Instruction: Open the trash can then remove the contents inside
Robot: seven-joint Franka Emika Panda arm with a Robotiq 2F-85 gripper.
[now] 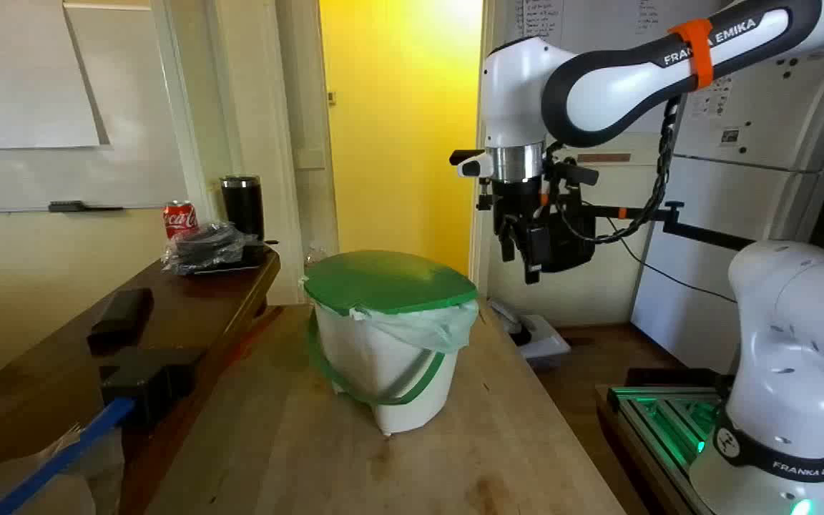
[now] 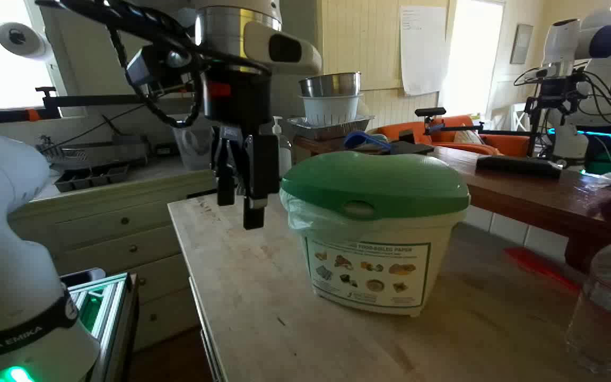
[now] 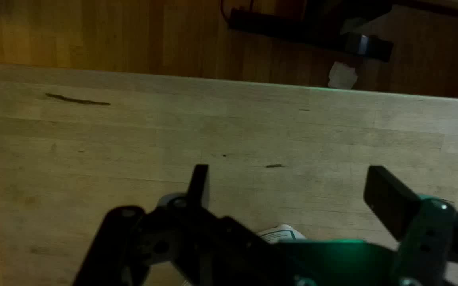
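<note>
Side table [image 1: 190,307], far left: carries a Coke can [image 1: 181,218], a bagged bundle [image 1: 208,247] and a black tumbler [image 1: 242,207]; judged no part of the job.
Trash can [image 1: 376,354], centre: upright on the wooden worktop [image 1: 276,443], green lid [image 1: 390,279] on in both exterior views. Opening not yet done.
Can body: looks like thin moulded plastic, probably light; could slide or tip under a sideways pull. Contents hidden, so load cannot be told.
Green handle [image 1: 423,386]: hangs low against the white wall; judged to swing freely, a poor hold for opening.
Lid surface: smooth, slightly domed, apparently stiff; likely slippery to a pinch from above.
Recommended hold: lid edge at the oval recess [image 2: 358,208], above the printed label [image 2: 369,273] in an exterior view; then lift upward.
Liner [image 1: 423,325]: thin, pale green, folded over the rim under the lid; soft, may snag or tear.
Gripper [image 1: 519,263], right: points downward beside the trash can; an exterior view shows a gap between it and the lid.
Fingers [image 3: 390,200]: spread widely in the wrist view, judged near full spread; nothing held, no contact seen.
</note>
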